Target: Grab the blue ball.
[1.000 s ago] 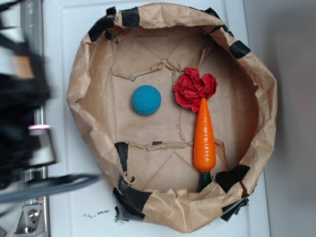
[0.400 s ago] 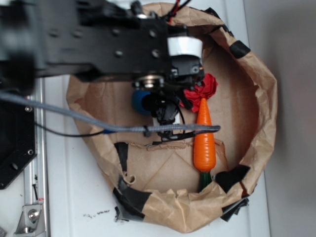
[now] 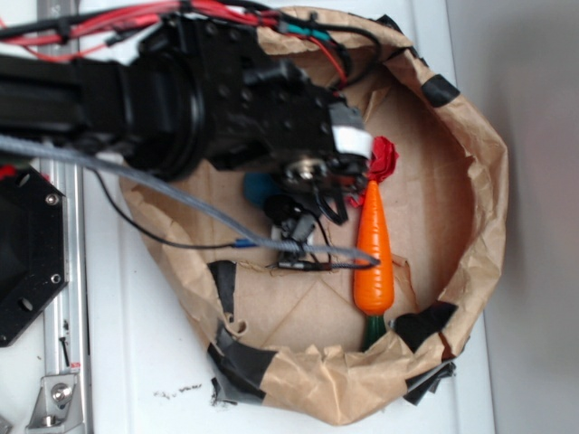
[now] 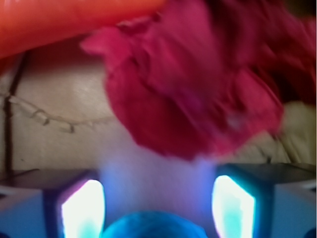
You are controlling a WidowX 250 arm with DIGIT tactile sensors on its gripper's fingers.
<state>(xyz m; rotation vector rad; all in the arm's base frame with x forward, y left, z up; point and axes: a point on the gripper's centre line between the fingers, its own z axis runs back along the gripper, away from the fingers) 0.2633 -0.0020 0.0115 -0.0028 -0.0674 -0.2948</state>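
You've got the ball (image 3: pixel 256 188) in the paper basin (image 3: pixel 470 181), flower (image 3: pixel 384 158) at its three o'clock (carrot (image 3: pixel 374 258) toward four).

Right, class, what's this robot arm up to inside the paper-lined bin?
The black robot arm's gripper has dropped over the small teal-blue ball, which sits between its two fingers, open on either side. The ruffled red fabric flower and long orange toy carrot lie untouched beside it in the crumpled brown paper bin.

Black arm (image 3: pixel 136 99), red wires (image 3: pixel 136 23), grey cable (image 3: pixel 163 194)
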